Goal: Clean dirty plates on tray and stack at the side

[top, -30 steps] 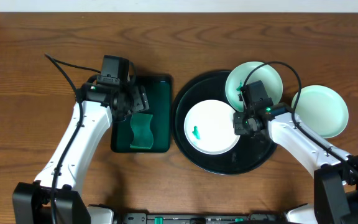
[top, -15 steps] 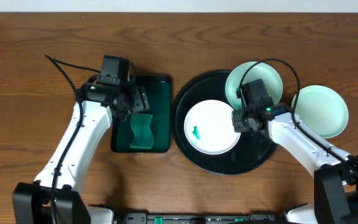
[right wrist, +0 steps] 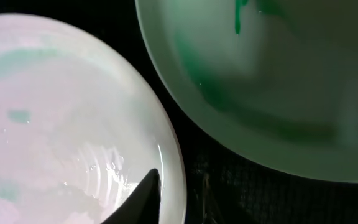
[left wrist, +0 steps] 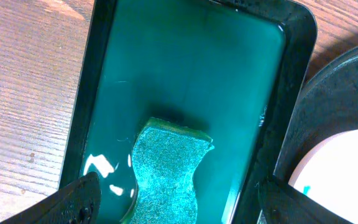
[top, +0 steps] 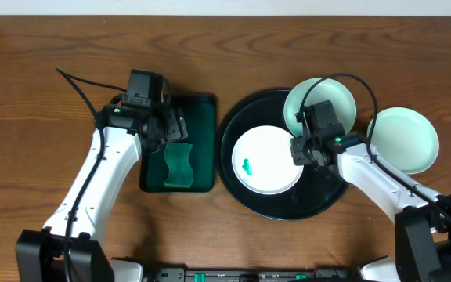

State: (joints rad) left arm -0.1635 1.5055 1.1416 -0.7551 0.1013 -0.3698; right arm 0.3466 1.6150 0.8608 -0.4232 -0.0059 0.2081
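Nearest the robot, the black tray [top: 288, 210] sits on the tabletop [top: 22, 117]. A white plate [top: 268, 153] lies flat in its middle, with a small green smear [top: 247, 166] on its left half. The right end effector [top: 303, 151] is at this plate's right rim. Its wrist view shows only one dark fingertip [right wrist: 143, 198] over the rim, and the end effector is slightly open, but I cannot tell whether it grips the plate.

Left of the black tray, a green sponge [left wrist: 166, 168] lies in the near half of a dark green tray [top: 200, 117]. The left end effector [left wrist: 185, 202] hovers over the sponge, spread wide and holding nothing.

A second plate [top: 405, 141] rests on the tabletop just right of the black tray. Farthest off, a third plate [top: 339, 102] overlaps the black tray's far-right rim, with green streaks [right wrist: 238, 18] inside it.
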